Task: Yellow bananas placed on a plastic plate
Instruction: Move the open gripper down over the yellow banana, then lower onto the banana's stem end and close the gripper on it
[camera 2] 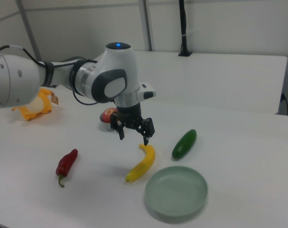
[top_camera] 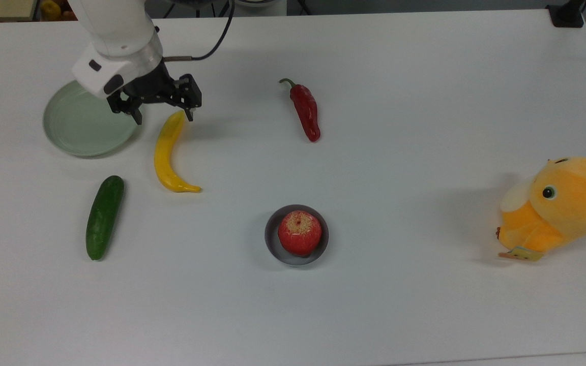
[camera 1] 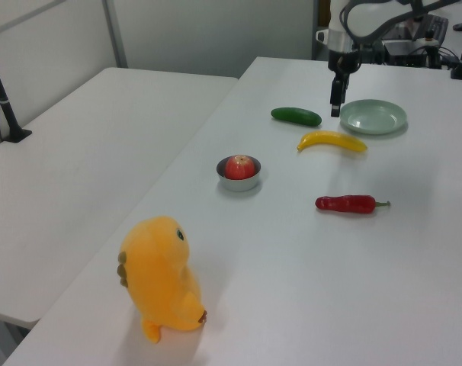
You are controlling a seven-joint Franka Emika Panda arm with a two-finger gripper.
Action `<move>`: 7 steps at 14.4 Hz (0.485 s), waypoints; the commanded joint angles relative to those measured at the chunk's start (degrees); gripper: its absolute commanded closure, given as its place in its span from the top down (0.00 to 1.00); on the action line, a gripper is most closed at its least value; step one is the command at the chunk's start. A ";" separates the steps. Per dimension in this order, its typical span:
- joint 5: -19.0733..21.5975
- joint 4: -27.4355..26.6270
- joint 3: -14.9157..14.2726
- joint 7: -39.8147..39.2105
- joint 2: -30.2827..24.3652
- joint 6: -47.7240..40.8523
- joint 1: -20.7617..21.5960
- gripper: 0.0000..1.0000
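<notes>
The end effector (top_camera: pixel 163 116) hangs above the white surface (top_camera: pixel 400 76), its two black fingers spread wide with nothing between them. In the top view it sits over the upper end of the yellow bananas (top_camera: pixel 167 153), one finger (top_camera: pixel 138 118) over the rim of the plastic plate (top_camera: pixel 77 129), the other at the fruit's blunt tip. The right view shows the end effector (camera 2: pixel 133 135) a little above the yellow bananas (camera 2: pixel 142 163), not touching.

The yellow bananas turn out to be one slim, curved, glossy piece, pointed at the lower end in the top view, lying flat on the surface just beside the plastic plate and not on it. The plastic plate is round, shallow, pale green, with a raised rim and faint concentric rings, and nothing lies in it.

Below the plate in the top view lies a smooth dark green cucumber (top_camera: pixel 104 217). A shiny, wrinkled red chili pepper (top_camera: pixel 306 110) with a curled green stem lies well apart in the top view's upper middle. A red apple (top_camera: pixel 300 232) sits in a small grey dish (top_camera: pixel 272 244). Far on the top view's right rests a fuzzy orange plush toy (top_camera: pixel 560 206).

The arm's white, rounded casing (camera 2: pixel 110 78) gleams in the right view.
</notes>
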 commanded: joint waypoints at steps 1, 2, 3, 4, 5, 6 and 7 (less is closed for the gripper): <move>-0.17 -1.24 -0.35 -1.18 2.32 4.17 -0.41 1.00; -0.17 -1.24 -0.35 -1.10 3.20 5.14 -0.32 1.00; -0.17 -1.33 -0.35 -1.09 3.73 6.19 -0.32 1.00; -0.26 -1.50 -0.35 -1.18 4.34 6.90 -0.23 1.00; -0.95 -1.50 -0.35 -1.10 5.31 7.34 -0.23 1.00; -1.92 -1.50 -0.35 -1.09 5.93 7.78 -0.23 1.00; -2.01 -1.59 -0.35 -1.09 6.28 8.22 -0.32 1.00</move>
